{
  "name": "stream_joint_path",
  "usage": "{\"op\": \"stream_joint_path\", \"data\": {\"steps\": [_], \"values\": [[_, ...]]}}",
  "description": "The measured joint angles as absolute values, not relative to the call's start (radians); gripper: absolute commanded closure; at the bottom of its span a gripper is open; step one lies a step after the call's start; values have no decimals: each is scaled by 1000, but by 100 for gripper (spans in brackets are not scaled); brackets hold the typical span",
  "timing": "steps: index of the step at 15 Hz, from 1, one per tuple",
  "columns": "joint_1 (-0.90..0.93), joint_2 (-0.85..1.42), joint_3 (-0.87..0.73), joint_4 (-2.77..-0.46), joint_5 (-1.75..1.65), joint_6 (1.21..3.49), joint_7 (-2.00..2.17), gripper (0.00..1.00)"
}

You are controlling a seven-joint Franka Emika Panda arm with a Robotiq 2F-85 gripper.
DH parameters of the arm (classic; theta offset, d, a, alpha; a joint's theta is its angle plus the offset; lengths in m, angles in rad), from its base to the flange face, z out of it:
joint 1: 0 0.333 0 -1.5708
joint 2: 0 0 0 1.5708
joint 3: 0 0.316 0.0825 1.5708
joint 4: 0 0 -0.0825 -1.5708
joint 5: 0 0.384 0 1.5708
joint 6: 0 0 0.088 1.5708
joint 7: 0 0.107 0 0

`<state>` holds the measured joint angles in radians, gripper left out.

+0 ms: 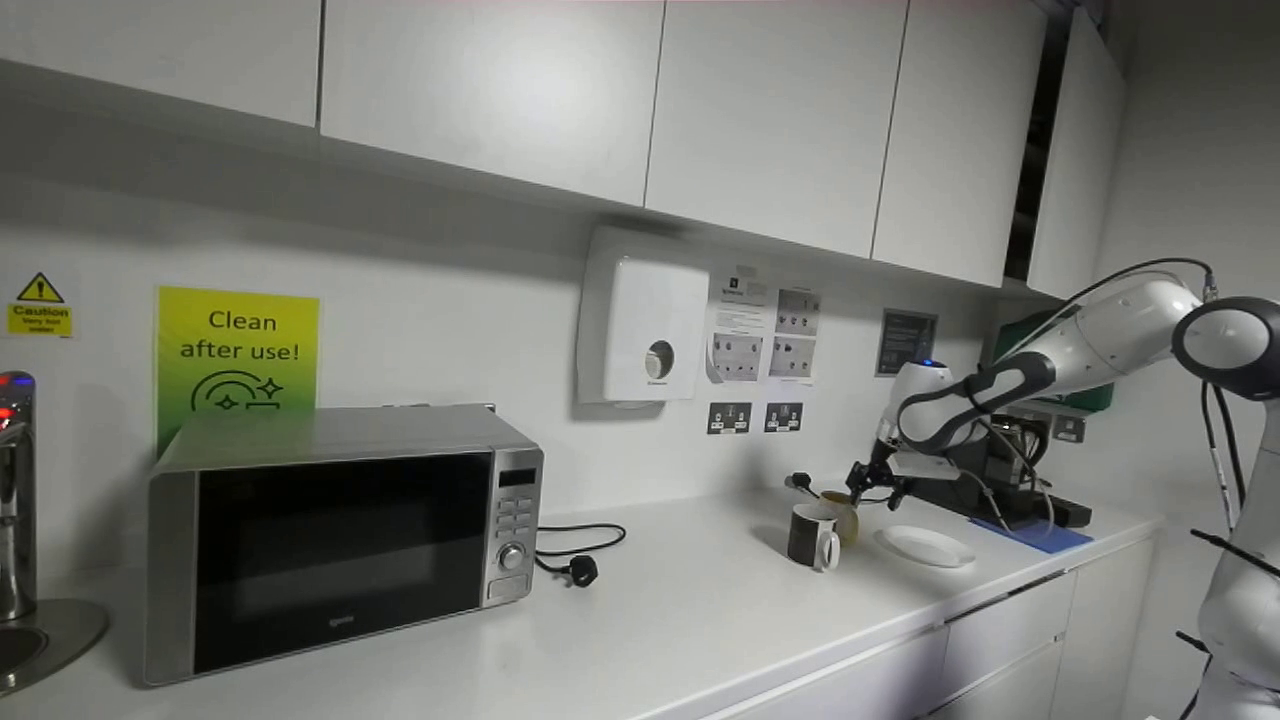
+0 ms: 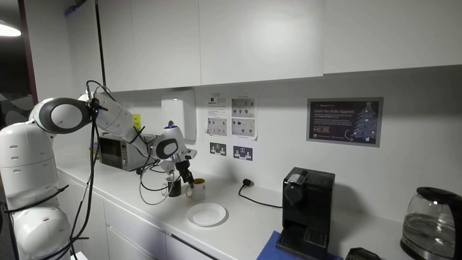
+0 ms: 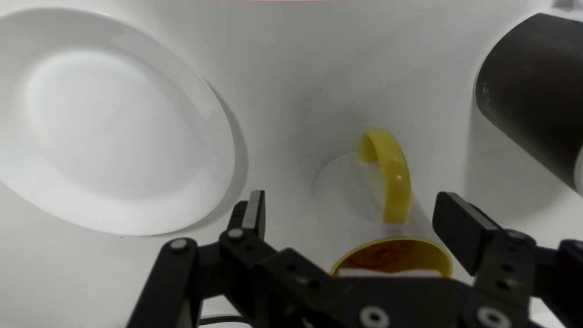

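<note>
My gripper (image 3: 350, 200) is open with nothing clamped between its fingers. In the wrist view a white mug (image 3: 337, 205) with a yellow handle and yellow inside appears between the spread fingers; the gripper's body covers the near part of its rim. Both exterior views place the gripper (image 2: 188, 178) low at this upright mug (image 2: 199, 191); whether a finger touches it I cannot tell. A black mug (image 3: 537, 91) with a white handle (image 1: 828, 550) stands close by on one side. On the other side lies a white plate (image 3: 109, 123), with nothing on it.
A microwave (image 1: 345, 560) stands farther along the counter, its cable and plug (image 1: 582, 571) lying beside it. A black coffee machine (image 2: 306, 206) on a blue mat (image 2: 269, 249) and a glass jug (image 2: 431, 224) occupy the opposite end. Wall cabinets (image 1: 770, 110) overhang the counter.
</note>
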<state>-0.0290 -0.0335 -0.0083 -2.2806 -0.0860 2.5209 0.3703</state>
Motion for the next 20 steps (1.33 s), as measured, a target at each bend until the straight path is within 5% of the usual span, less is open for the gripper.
{"op": "stream_joint_path", "data": {"steps": [16, 18, 20], "values": [[-16, 22, -7, -2242, -108, 2521, 448, 0], [-11, 41, -7, -2228, -108, 2521, 448, 6], [-8, 53, -6, -2218, -109, 2521, 448, 31]]}}
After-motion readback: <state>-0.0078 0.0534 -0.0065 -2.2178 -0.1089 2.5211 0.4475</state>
